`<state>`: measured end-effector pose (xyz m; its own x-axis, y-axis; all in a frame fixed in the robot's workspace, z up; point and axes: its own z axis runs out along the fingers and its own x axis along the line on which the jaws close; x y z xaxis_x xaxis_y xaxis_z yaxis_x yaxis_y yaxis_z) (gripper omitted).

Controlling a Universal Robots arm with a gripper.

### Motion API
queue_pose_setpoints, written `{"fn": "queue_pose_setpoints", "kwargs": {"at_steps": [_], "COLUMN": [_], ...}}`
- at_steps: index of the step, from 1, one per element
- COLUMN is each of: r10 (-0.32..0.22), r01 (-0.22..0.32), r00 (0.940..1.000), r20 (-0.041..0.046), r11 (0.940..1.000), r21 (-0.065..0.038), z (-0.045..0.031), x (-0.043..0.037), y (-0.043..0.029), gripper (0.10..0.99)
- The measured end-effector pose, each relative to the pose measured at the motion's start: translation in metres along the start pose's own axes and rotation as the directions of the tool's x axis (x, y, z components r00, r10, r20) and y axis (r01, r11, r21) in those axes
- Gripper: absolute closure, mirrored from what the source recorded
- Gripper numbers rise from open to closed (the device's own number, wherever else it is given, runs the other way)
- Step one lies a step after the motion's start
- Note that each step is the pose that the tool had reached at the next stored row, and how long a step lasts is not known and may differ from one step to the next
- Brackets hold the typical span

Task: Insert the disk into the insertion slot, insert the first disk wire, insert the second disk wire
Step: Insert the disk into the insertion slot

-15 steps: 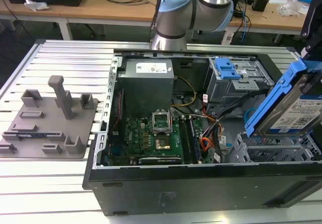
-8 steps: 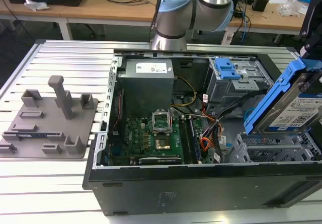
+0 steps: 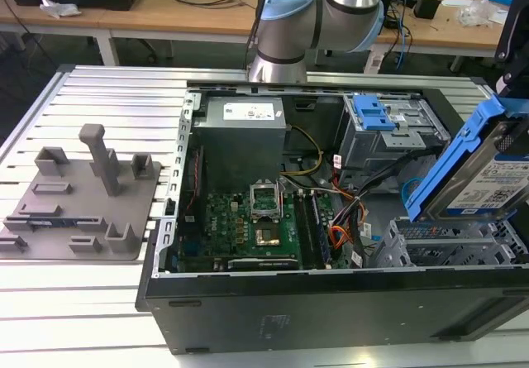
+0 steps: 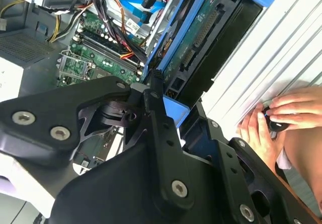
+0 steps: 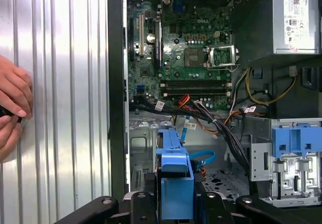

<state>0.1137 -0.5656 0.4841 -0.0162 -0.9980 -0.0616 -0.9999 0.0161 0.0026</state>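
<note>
My arm (image 3: 318, 12) upper centre of exterior view, elbow bent, reaching to right edge. My gripper (image 5: 176, 206) in first wrist view, jaws clamped on disk (image 5: 171, 158) from both sides.

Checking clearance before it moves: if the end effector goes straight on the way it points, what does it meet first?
Probably the insertion slot: the end effector, shut on the disk, points down at that grey cage, though depth is unclear.

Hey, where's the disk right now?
The disk hangs tilted at the exterior view's right edge, just above the insertion slot in the open computer case; the first wrist view shows the hand gripping it.
</note>
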Motion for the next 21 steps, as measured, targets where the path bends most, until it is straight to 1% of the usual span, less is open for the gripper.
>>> {"fn": "queue_pose_setpoints", "kwargs": {"at_steps": [1,3,10,14,21], "r10": [0.000,0.000,0.000,-0.005,-0.022], "r01": [0.000,0.000,0.000,0.005,0.022], "r00": [1.0000,1.0000,1.0000,1.0000,0.9998], "r20": [-0.0002,-0.0004,-0.0003,-0.0033,-0.0047], "r11": [1.0000,1.0000,1.0000,1.0000,0.9998], "r21": [0.004,0.006,0.006,0.006,0.005], "z": [0.0001,0.0001,0.0002,0.0008,0.0034], "x": [0.0001,0.0000,-0.0007,-0.0044,-0.0053], "y": [0.0000,0.0000,0.0000,0.0002,0.0005], "gripper": [0.722,0.722,0.722,0.722,0.722]}}
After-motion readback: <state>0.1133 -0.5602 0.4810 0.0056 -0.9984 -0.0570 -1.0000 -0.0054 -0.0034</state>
